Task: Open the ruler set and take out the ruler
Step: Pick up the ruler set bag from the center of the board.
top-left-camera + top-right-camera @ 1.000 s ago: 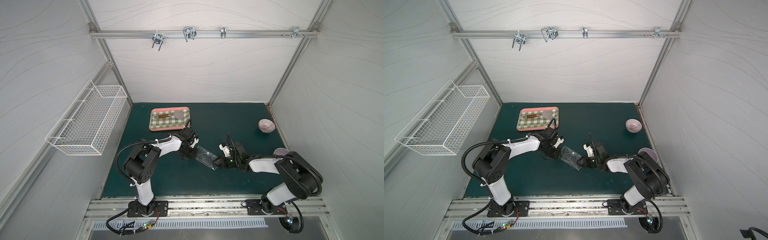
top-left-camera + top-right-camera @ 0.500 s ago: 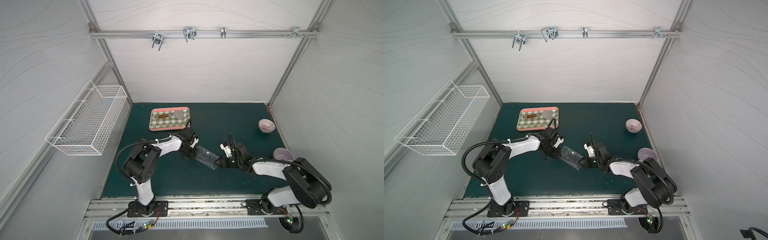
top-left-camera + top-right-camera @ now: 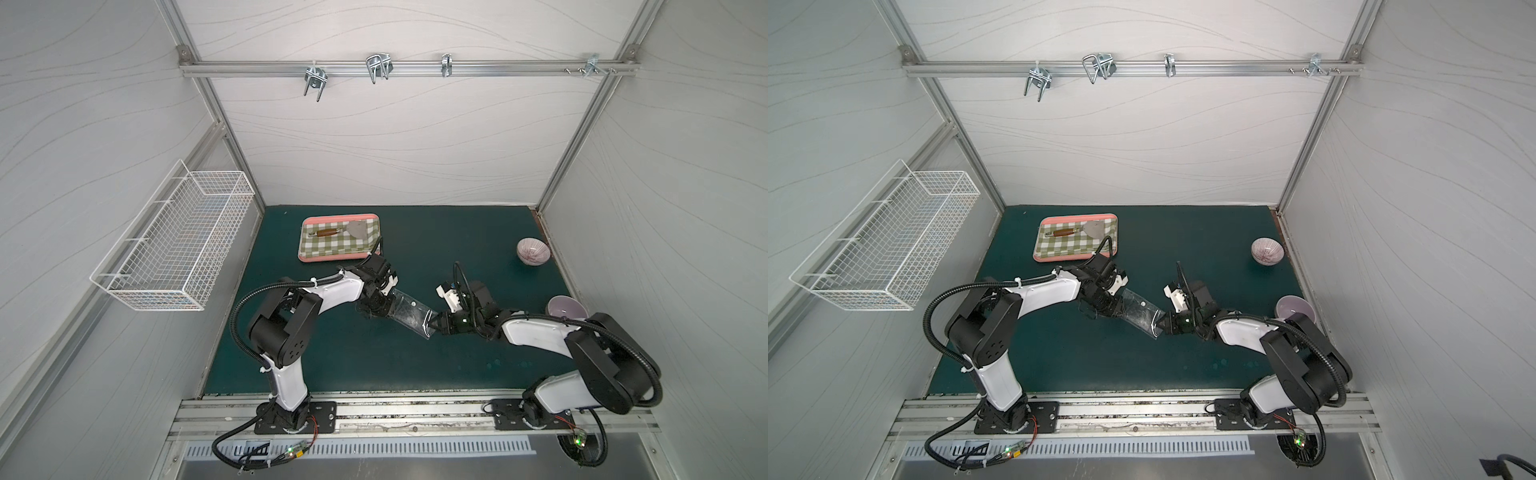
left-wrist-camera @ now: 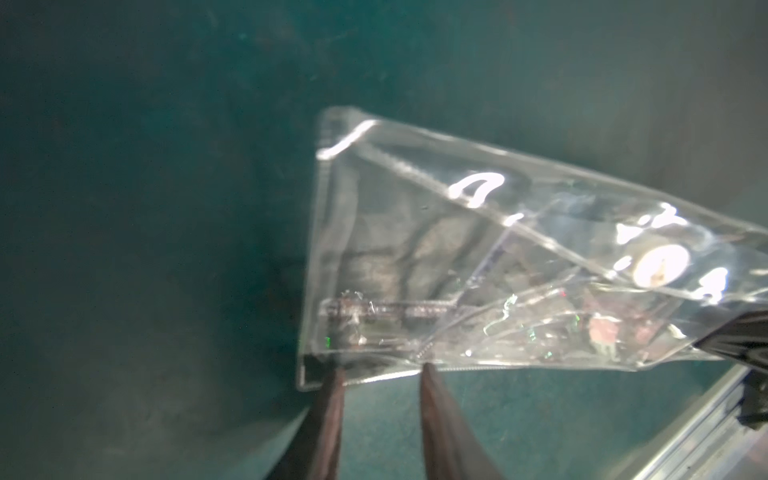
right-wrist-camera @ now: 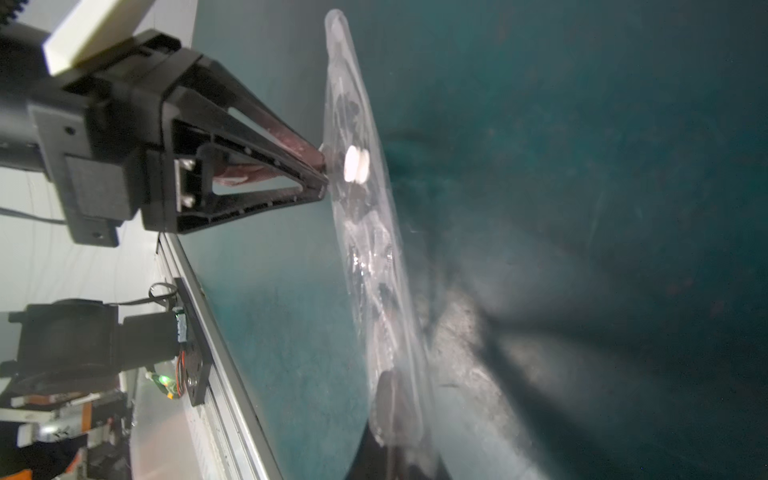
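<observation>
Pouch [image 3: 409, 311] mid-mat [image 3: 332, 365], long axis running 10 to 4 o'clock in both top views, held off mat, shadow beside it in right wrist view. Right gripper [image 3: 434, 326] clamped on its 4 o'clock end. Left gripper [image 4: 380, 374] at 10 o'clock end – jaws apart, tips at pouch edge, no pinch on it. White snap [image 5: 356, 164] between left and right fingertips. Tray [image 3: 340, 215] at 11 o'clock of pouch – far bowl [image 3: 533, 251] at 2, near bowl [image 3: 565, 307] at 3, both well apart.

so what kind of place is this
Probably a robot test cell: white panel walls on an aluminium frame, left arm and right arm bolted to a front rail, green mat worktop.
</observation>
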